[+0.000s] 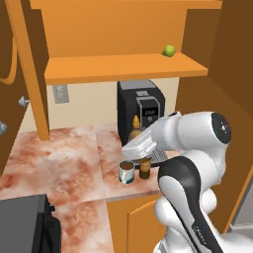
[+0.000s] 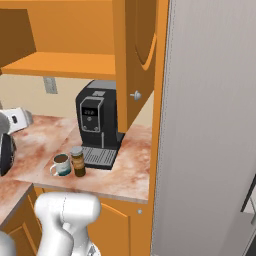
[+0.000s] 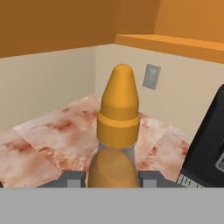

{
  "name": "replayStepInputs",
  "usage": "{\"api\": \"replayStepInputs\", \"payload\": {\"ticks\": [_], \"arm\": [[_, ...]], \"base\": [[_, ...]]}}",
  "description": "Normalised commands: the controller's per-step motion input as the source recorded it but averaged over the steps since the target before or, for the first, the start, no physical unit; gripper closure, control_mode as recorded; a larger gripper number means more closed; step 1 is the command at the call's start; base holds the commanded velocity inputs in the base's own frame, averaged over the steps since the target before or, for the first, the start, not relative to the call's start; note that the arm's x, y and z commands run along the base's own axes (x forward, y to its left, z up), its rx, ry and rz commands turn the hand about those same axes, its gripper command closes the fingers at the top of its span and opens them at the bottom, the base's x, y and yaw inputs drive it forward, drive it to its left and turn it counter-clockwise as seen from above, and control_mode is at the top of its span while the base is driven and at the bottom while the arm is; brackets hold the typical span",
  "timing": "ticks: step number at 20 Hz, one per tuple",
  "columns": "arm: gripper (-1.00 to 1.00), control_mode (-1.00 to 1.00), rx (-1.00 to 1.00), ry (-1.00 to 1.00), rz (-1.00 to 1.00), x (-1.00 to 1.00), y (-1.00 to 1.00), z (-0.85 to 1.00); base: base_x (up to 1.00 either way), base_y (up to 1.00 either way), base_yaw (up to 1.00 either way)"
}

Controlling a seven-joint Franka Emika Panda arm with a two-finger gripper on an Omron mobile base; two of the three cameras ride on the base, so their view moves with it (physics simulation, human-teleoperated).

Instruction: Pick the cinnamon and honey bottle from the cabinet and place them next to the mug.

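My gripper (image 3: pixel 109 179) is shut on the honey bottle (image 3: pixel 119 109), an amber bottle with an orange cone cap that stands upright between the two dark fingertips (image 3: pixel 74 178). It hangs above the marbled counter, left of the coffee machine. In the left base view the honey bottle's cap (image 1: pixel 136 122) pokes up behind my forearm, and the fingers are hidden. The pale mug (image 1: pixel 126 171) (image 2: pixel 61 164) sits near the counter's front edge. The cinnamon (image 1: pixel 145 167) (image 2: pixel 77 161) stands upright right beside it. The cabinet shelf (image 1: pixel 123 66) (image 2: pixel 65 65) runs overhead.
A black coffee machine (image 1: pixel 141 108) (image 2: pixel 95 120) stands just behind the mug and jar. A green lime (image 1: pixel 169 50) lies on the shelf. The open cabinet door (image 2: pixel 140 50) hangs to the right, a dark appliance (image 1: pixel 24 225) sits lower left, and a wall outlet (image 3: pixel 151 76) is ahead.
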Motion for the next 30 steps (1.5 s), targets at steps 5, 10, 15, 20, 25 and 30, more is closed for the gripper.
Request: {"api": "replayStepInputs", "payload": {"ticks": [5,10,15,20,25,30], "arm": [[1.00,-1.00,-0.05,0.00,-0.20,0.05,0.02,-0.35],[1.00,-1.00,-0.02,0.00,-0.20,0.38,0.11,-0.25],[1.00,-1.00,0.00,-0.05,-0.17,0.37,0.08,-0.54],[1.00,-1.00,0.00,-0.09,-0.14,0.50,0.11,-0.69],[1.00,-1.00,0.00,-0.07,-0.07,0.59,0.17,-0.54],[1.00,-1.00,0.00,-0.02,0.00,0.40,0.28,-0.35]], "base": [[0.00,0.00,0.00],[0.00,0.00,0.00],[0.00,0.00,0.00],[0.00,0.00,0.00],[0.00,0.00,0.00],[0.00,0.00,0.00]]}}
